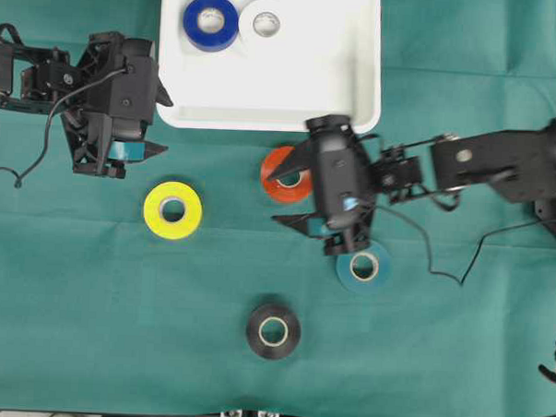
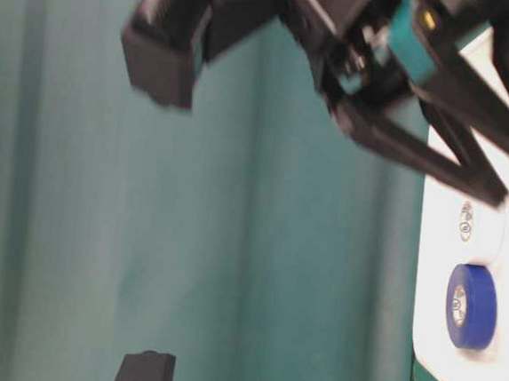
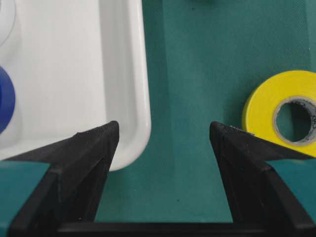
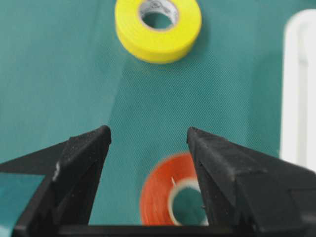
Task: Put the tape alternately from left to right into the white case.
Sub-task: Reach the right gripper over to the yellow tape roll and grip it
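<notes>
The white case (image 1: 356,101) lies at the back with the blue roll (image 1: 210,22) and the white roll (image 1: 265,23) side by side in its left end. On the green cloth lie the red roll (image 1: 281,176), yellow roll (image 1: 173,209), teal roll (image 1: 364,266) and black roll (image 1: 273,331). My right gripper (image 1: 277,199) hovers open just over the red roll (image 4: 158,192), which shows between and partly under its fingers. My left gripper (image 3: 164,131) stands open and holds nothing, beside the case's corner (image 3: 128,148), with the yellow roll (image 3: 266,106) off to its right.
The right arm (image 1: 501,167) stretches in from the right above the teal roll, trailing a black cable (image 1: 442,262). The case's raised rim (image 4: 296,89) runs close behind the red roll. A green cloth (image 1: 89,302) covers the table.
</notes>
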